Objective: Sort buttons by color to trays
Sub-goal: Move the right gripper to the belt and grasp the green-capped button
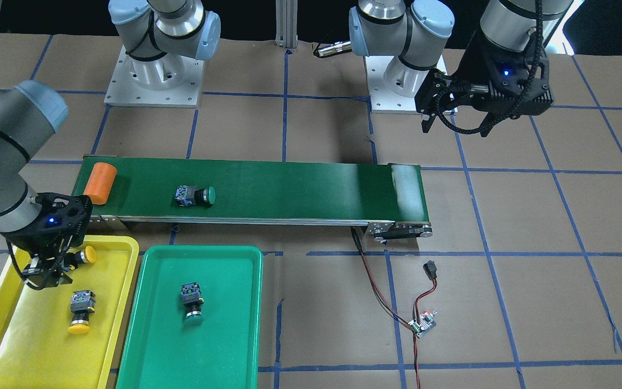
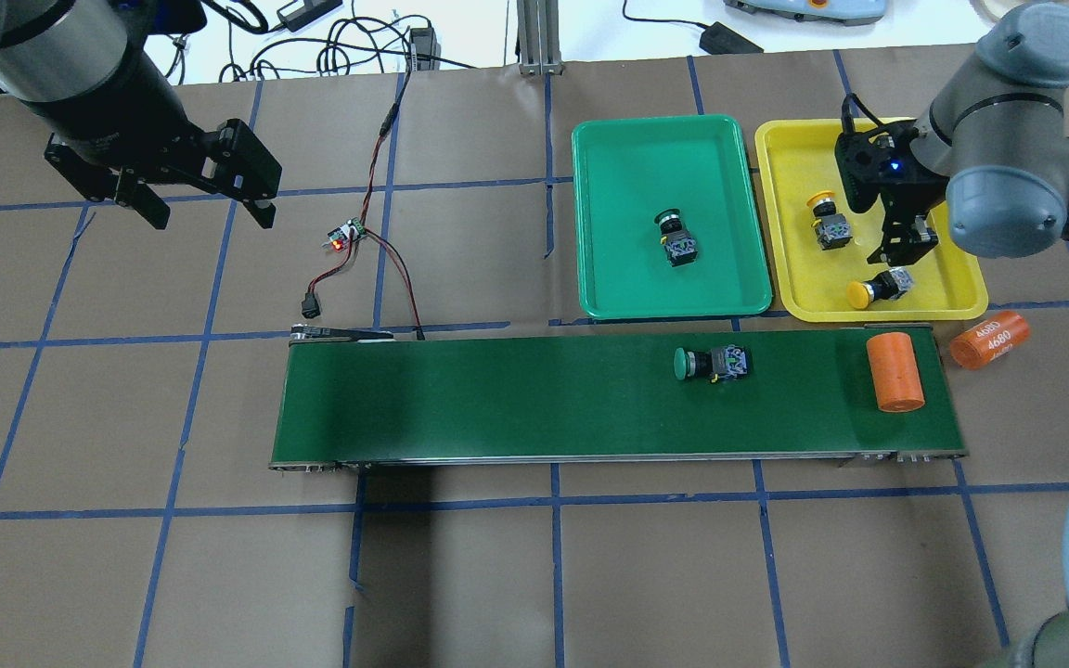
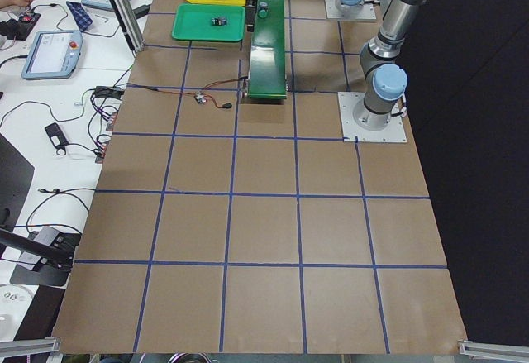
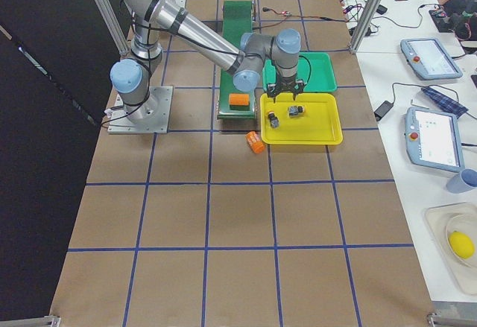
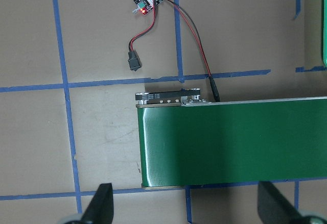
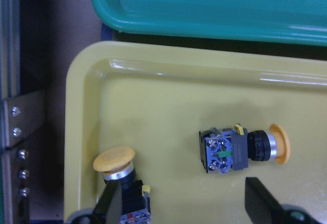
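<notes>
My right gripper hangs open over the yellow tray, and its fingers hold nothing. One yellow button lies by its left finger near the tray's edge. The other yellow button lies on its side further in. A green button lies in the green tray. The second green button lies on the conveyor belt. My left gripper is open and empty, high above the belt's far end.
An orange cylinder lies on the belt near the yellow tray. Another orange cylinder lies on the table beside it. A small controller board with red and black wires sits near the belt's other end.
</notes>
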Robot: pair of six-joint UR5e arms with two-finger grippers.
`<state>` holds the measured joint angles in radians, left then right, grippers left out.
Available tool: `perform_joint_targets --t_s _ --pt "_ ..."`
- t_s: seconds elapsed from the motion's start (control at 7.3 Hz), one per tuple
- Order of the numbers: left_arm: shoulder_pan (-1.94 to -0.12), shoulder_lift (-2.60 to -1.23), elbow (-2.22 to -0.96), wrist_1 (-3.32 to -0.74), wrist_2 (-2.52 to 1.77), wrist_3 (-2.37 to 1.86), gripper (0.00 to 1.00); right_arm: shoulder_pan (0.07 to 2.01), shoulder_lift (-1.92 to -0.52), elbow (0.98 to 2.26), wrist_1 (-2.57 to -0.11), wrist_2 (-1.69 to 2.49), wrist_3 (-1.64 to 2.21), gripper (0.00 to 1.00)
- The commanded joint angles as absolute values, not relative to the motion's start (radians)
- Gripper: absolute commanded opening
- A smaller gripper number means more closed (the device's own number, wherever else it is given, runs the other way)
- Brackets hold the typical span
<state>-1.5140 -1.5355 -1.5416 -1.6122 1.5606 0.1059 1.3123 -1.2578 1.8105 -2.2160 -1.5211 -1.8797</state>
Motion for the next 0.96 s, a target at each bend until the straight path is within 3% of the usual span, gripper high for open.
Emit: perform_joint_targets --t_s 0.0,0.55,0.82 --pt "-1.514 -1.536 -1.542 -1.612 1.56 0.106 1.0 1.396 -1.362 1.899 -2.171 -1.522 -1.769 0.87" --pt "-1.514 -1.536 -1.543 -1.612 1.56 0.107 1.0 1.466 -1.528 2.13 -2.19 -1.525 -1.685 0.9" --pt "-1.514 -1.536 -1.543 -1.612 1.56 0.106 1.0 1.468 -1.525 2.144 -2.189 -1.519 -1.64 0.89"
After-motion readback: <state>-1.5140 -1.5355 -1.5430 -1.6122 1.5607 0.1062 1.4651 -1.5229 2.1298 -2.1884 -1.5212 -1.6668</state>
